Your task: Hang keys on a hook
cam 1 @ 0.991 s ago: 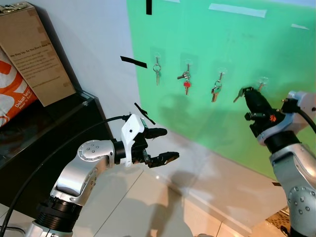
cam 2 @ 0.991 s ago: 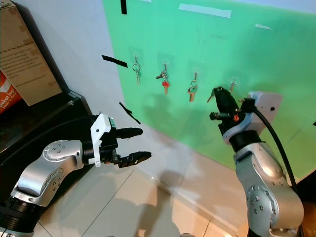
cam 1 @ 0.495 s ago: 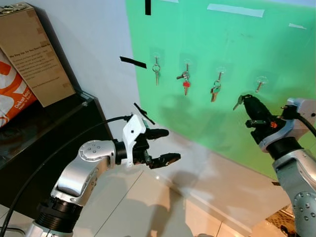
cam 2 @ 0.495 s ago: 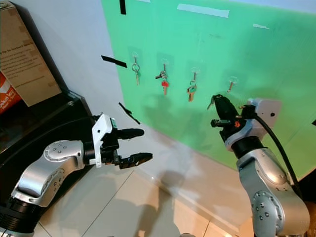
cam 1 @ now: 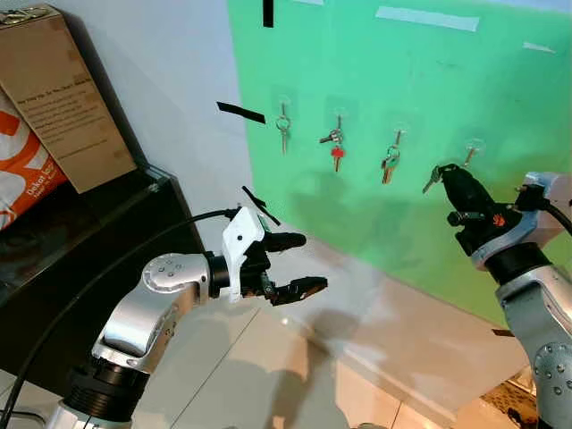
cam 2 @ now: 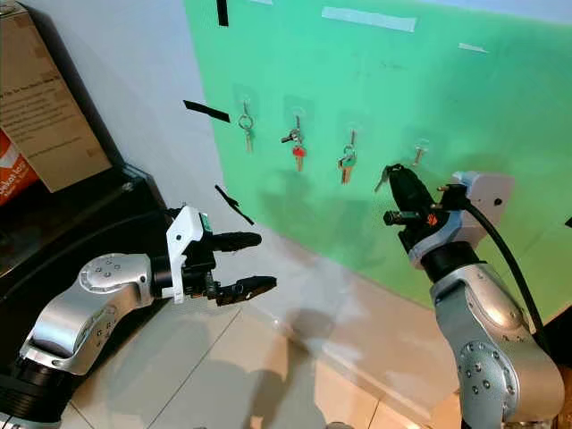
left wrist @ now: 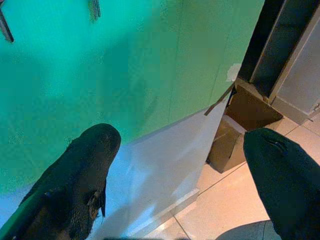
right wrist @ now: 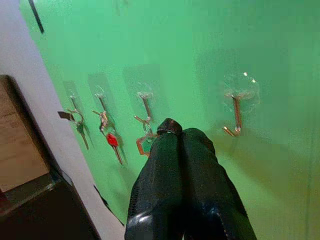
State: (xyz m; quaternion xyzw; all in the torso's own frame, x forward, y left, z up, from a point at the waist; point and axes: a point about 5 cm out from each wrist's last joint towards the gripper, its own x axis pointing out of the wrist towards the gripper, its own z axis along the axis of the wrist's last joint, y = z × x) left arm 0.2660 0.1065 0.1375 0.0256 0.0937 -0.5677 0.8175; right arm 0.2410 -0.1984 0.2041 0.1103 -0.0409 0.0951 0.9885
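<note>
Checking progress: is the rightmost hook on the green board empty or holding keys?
Empty. The rightmost hook hangs bare; the right gripper, fingers shut on the keys, is just beside it.

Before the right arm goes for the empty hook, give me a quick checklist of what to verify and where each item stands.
1. Keys held: the right gripper is shut on the keys, a key sticking out past its tip. Ok.
2. Target free: the empty hook carries nothing. Ok.
3. Ring open toward the hook: hidden by the gripper's fingers. Cannot tell.
4. Gripper at the hook: it sits below and to the left of it, apart. Not ok.
5. Left gripper out of the way: open, low, far from the hooks. Ok.
</note>
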